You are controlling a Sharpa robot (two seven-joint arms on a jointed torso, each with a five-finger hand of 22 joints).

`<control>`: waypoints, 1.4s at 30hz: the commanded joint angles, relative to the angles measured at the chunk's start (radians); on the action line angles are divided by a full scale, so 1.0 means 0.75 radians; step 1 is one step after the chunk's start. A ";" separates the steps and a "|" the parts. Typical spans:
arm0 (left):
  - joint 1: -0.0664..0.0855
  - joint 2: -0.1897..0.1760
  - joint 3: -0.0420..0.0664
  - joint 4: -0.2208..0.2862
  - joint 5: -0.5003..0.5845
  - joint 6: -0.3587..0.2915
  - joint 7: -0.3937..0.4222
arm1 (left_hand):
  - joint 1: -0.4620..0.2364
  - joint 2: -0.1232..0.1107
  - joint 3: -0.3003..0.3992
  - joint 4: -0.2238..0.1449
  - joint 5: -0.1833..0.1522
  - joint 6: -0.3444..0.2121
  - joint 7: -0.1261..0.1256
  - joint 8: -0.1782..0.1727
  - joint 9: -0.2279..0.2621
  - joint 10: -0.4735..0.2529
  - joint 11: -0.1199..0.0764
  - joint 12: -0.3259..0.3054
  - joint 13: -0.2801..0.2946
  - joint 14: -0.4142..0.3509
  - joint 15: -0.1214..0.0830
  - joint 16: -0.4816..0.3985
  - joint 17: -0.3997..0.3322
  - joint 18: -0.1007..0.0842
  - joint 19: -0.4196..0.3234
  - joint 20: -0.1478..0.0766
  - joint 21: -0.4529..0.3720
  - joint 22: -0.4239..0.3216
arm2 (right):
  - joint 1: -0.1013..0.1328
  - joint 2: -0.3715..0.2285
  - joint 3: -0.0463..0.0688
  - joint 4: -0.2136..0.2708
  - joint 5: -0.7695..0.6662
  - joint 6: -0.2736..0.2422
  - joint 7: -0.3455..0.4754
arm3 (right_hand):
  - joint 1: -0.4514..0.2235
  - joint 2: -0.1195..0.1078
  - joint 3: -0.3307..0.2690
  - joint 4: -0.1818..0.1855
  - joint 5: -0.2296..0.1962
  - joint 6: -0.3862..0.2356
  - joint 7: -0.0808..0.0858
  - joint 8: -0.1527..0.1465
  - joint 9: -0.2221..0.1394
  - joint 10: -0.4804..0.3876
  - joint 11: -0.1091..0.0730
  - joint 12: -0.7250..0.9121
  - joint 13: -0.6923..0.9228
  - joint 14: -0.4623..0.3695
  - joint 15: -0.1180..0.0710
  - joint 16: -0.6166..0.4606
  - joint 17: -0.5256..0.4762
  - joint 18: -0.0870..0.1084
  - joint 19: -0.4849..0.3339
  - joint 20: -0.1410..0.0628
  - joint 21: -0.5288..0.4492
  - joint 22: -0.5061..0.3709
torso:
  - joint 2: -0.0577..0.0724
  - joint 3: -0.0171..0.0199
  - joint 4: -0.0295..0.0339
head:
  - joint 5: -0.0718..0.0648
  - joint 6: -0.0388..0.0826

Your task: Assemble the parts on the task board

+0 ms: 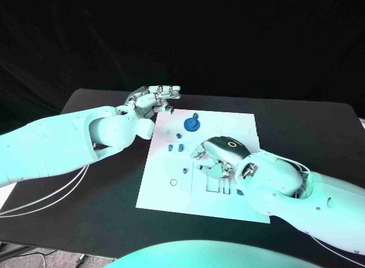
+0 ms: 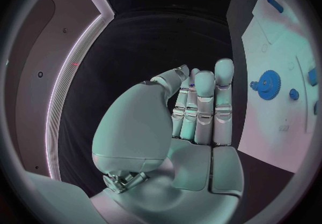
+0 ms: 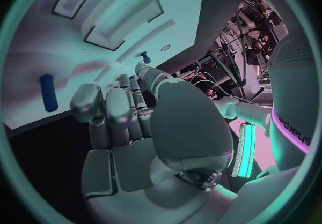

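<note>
The white task board [image 1: 235, 125] lies in the middle of the black table. A blue gear [image 1: 192, 123] sits near its far left part, also seen in the left wrist view as the blue gear [image 2: 268, 84]. Small blue parts [image 1: 176, 148] lie nearer on the left side. My left hand [image 1: 154, 99] hovers off the board's far left corner, fingers together and thumb tip apart from them [image 2: 195, 106]; whether it pinches anything is unclear. My right hand [image 1: 218, 153] is over the board's middle, fingertips down. Its thumb tip is well above a small blue peg [image 3: 144, 57]; a grip is not plain.
A blue cylinder [image 3: 47, 92] lies on the board beside my right hand, near rectangular recesses [image 3: 110, 12]. Slots [image 1: 217, 187] lie at the board's near side. Black table [image 1: 102, 184] surrounds the board, with white cables [image 1: 49, 195] trailing under my left arm.
</note>
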 commanded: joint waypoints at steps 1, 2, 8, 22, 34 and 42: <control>0.001 -0.002 0.001 0.001 -0.009 0.027 0.002 | 0.011 0.000 -0.007 0.002 0.000 0.000 -0.001 0.007 -0.002 -0.010 -0.001 0.009 0.002 -0.011 0.002 -0.003 -0.001 0.020 -0.008 -0.003 -0.004 -0.001 | 0.005 -0.052 0.022 0.040 0.026 -0.011 -0.047 | -0.001 0.002 -0.007 -0.001 0.006 0.012 -0.004 0.008 0.002 0.014 0.002 0.010 0.000 0.001 -0.005 -0.004 0.001 0.008 0.012 0.001 0.004 0.004 | -0.002 -0.0003 -0.0054 | -0.010 0.006; 0.001 -0.003 0.001 0.001 -0.010 0.027 0.002 | 0.011 0.000 -0.007 0.002 0.000 0.000 -0.001 0.007 -0.002 -0.010 -0.001 0.009 0.002 -0.011 0.002 -0.003 -0.001 0.020 -0.008 -0.003 -0.004 -0.001 | 0.012 -0.082 0.035 0.051 0.025 0.021 -0.071 | -0.010 -0.008 -0.017 0.004 -0.009 0.004 -0.016 0.000 -0.002 0.002 -0.001 0.006 -0.003 -0.004 -0.008 -0.023 -0.023 0.011 0.004 -0.001 -0.007 -0.012 | -0.003 -0.0003 -0.0079 | -0.011 0.007; 0.000 0.000 0.000 0.000 -0.011 0.030 0.001 | 0.011 0.000 -0.008 0.002 0.000 0.000 -0.001 0.007 -0.002 -0.011 -0.001 0.009 0.002 -0.013 0.002 -0.006 -0.006 0.021 -0.010 -0.002 -0.008 -0.004 | 0.047 -0.156 0.056 0.025 -0.002 0.082 -0.114 | -0.004 -0.026 -0.163 0.050 -0.067 -0.054 -0.062 -0.009 -0.010 -0.140 -0.007 -0.050 -0.003 -0.026 -0.047 -0.150 -0.162 0.033 -0.054 -0.041 -0.107 -0.133 | -0.009 -0.0019 -0.0162 | -0.016 0.018; 0.000 -0.002 -0.001 0.000 -0.011 0.036 -0.002 | 0.011 0.000 -0.008 0.002 0.000 0.000 -0.001 0.007 -0.002 -0.011 -0.001 0.009 0.002 -0.013 0.002 -0.006 -0.006 0.021 -0.010 -0.002 -0.008 -0.004 | 0.060 -0.160 0.060 -0.046 0.009 0.164 -0.102 | 0.083 0.023 -0.231 0.096 -0.066 -0.036 -0.075 -0.006 -0.008 -0.066 -0.010 0.009 0.001 0.000 -0.045 -0.137 -0.135 0.026 -0.018 -0.036 -0.107 -0.120 | -0.007 -0.0023 -0.0121 | -0.020 0.022; 0.000 -0.003 -0.001 0.000 -0.011 0.039 -0.005 | 0.010 0.001 -0.010 0.002 0.000 -0.001 -0.001 0.008 -0.002 -0.013 -0.001 0.011 0.002 -0.015 0.003 -0.007 -0.009 0.021 -0.011 -0.002 -0.012 -0.006 | 0.056 -0.115 0.058 -0.069 0.032 0.159 -0.081 | 0.105 0.053 -0.176 0.108 -0.061 0.015 -0.047 -0.002 -0.005 0.032 -0.019 0.036 -0.005 0.023 -0.027 -0.060 -0.047 0.009 0.037 -0.025 -0.049 -0.041 | -0.007 -0.0021 -0.0140 | -0.016 0.018; 0.000 -0.002 -0.001 -0.001 -0.011 0.040 -0.007 | 0.010 0.001 -0.010 0.002 0.000 -0.001 -0.001 0.008 -0.002 -0.013 -0.001 0.011 0.002 -0.015 0.003 -0.007 -0.009 0.021 -0.011 -0.002 -0.012 -0.006 | 0.056 -0.106 0.057 -0.075 0.032 0.168 -0.080 | 0.115 0.054 -0.133 0.109 -0.061 0.049 -0.038 0.004 -0.002 0.088 -0.030 0.041 -0.003 0.030 -0.032 -0.016 0.001 0.001 0.063 -0.025 -0.011 0.009 | -0.007 -0.0018 -0.0149 | -0.015 0.015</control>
